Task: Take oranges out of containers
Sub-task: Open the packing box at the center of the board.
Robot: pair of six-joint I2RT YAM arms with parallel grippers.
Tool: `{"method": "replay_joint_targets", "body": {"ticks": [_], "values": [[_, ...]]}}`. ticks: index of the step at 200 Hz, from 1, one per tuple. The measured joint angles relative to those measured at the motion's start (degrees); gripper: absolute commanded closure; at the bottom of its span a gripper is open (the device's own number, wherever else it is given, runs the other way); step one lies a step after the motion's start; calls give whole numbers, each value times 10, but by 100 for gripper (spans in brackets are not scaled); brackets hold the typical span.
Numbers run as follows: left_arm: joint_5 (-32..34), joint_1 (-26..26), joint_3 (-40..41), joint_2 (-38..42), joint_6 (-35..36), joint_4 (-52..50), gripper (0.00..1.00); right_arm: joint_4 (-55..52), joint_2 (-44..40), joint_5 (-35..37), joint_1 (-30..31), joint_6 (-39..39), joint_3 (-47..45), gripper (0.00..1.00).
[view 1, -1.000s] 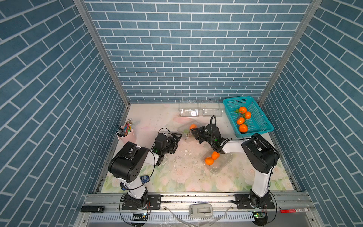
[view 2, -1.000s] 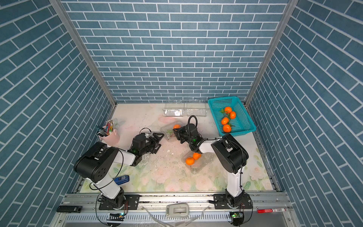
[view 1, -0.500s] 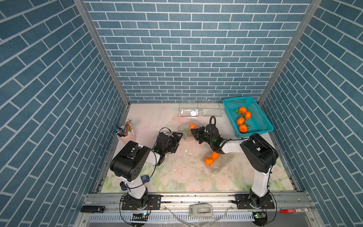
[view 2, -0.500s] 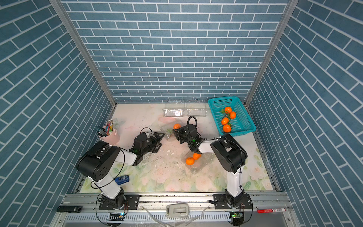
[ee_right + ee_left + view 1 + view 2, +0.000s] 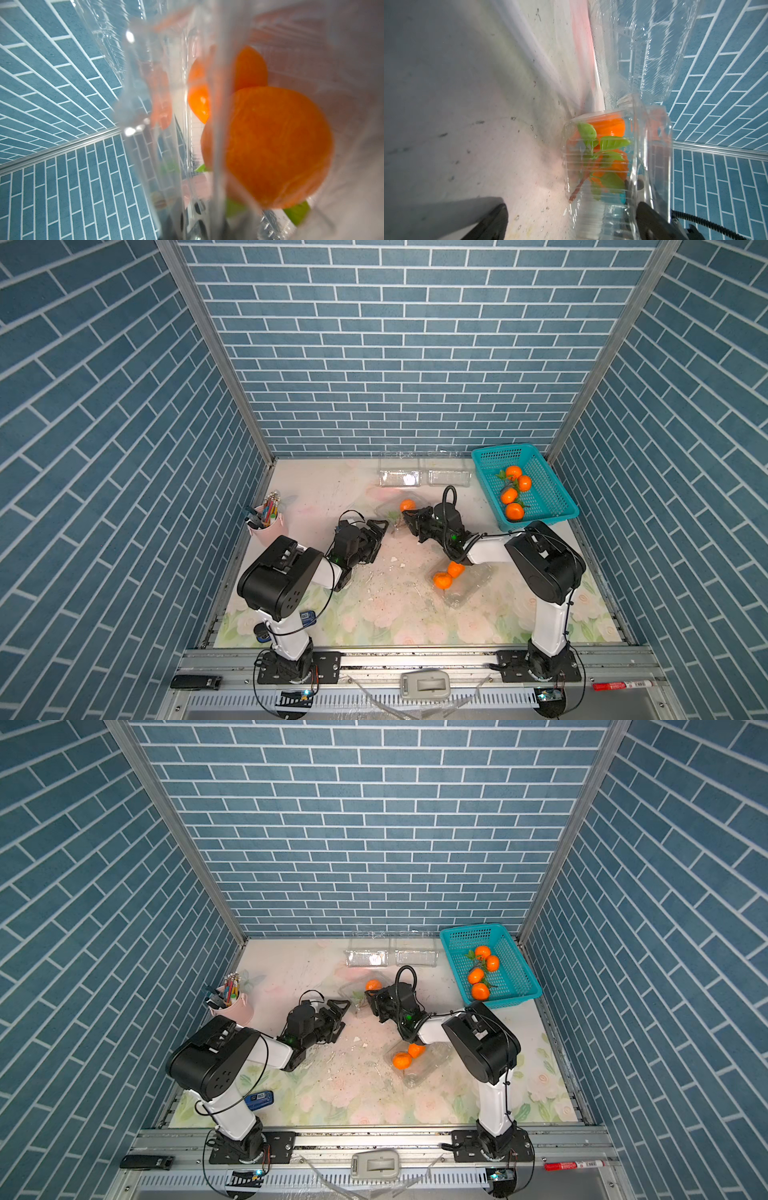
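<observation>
While left gripper (image 5: 380, 537) gapes beside the clamshell (image 5: 386, 512), right gripper (image 5: 406, 515) seems clamped on its rim; only wrist views show both oranges (image 5: 270, 145) inside.

There are eight small round bright-orange mandarins (image 5: 515, 511), one of them seen only in the wrist views, four clear thin plastic clamshell boxes (image 5: 400, 477), one teal perforated plastic basket (image 5: 544, 493), one pink pencil cup (image 5: 272, 531) and two black-and-white robot arms (image 5: 282, 576).
</observation>
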State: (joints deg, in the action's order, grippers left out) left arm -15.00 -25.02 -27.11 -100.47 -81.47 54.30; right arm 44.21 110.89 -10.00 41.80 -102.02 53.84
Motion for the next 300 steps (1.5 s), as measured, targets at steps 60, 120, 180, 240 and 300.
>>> {"method": "replay_joint_targets", "body": {"ticks": [60,120,180,240,300], "values": [[15,0,0,1,-2,-5,3,5,4,13,7,-17,12,73],[7,-9,-7,3,8,-21,3,13,4,7,41,-62,36,73],[-3,-13,-7,9,14,-33,3,7,3,-4,59,-71,47,72],[-22,19,10,47,28,-76,3,-71,-25,-40,31,-1,62,58],[-45,59,-19,74,68,-177,2,-176,-36,-107,7,119,149,44]]}}
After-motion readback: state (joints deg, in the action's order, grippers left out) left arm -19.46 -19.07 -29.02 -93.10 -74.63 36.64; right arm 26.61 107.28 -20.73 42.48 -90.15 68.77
